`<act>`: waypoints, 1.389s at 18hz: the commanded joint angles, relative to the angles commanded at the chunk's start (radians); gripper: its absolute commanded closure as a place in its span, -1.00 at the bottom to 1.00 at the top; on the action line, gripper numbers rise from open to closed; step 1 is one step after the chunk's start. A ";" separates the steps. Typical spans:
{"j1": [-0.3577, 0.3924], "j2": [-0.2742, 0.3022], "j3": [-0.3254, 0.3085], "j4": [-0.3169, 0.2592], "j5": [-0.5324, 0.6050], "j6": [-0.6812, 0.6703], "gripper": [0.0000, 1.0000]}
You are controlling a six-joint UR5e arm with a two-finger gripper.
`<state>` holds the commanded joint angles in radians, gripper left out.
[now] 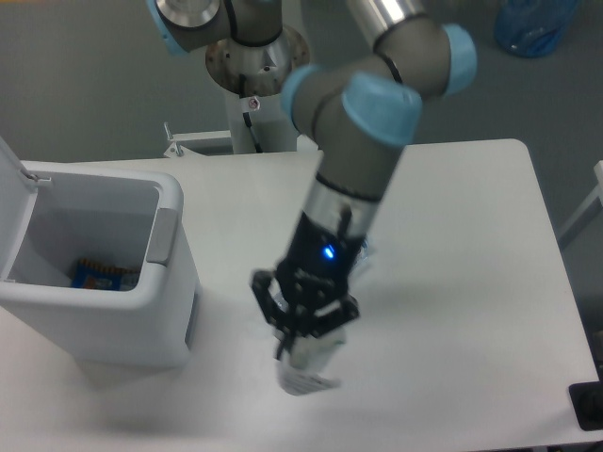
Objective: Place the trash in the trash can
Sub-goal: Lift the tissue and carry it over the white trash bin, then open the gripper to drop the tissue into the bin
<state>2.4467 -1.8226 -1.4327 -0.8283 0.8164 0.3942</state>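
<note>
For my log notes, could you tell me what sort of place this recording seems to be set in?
Probably a robotics lab or test cell. An industrial arm stands on a pedestal behind a plain white table, with a bare grey floor and a staged trash can.

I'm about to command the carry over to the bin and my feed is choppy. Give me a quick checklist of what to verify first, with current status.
1. Cup in the gripper: ok, the clear plastic cup hangs from it, raised off the table.
2. Grip security: cannot tell, the fingers are blurred and the cup sticks out below them.
3. Trash can open: ok, lid is up and the opening is exposed.
4. Room inside: ok, only a blue-and-orange packet lies at the bottom.
5. Path to the bin: ok, nothing stands between gripper and bin.
6. Bottle position: cannot tell, the arm hides where it lies.
</note>
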 joint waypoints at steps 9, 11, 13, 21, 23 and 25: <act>-0.121 0.143 -0.075 -0.002 -0.071 -0.051 1.00; -0.156 0.166 -0.118 -0.002 -0.069 -0.040 1.00; -0.172 0.187 -0.164 0.005 -0.069 -0.026 0.59; -0.183 0.238 -0.262 0.005 -0.069 0.100 -1.00; -0.160 0.227 -0.252 0.008 -0.069 0.100 -1.00; -0.094 0.197 -0.242 0.009 -0.069 0.100 -1.00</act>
<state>2.3528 -1.6258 -1.6752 -0.8191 0.7470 0.4939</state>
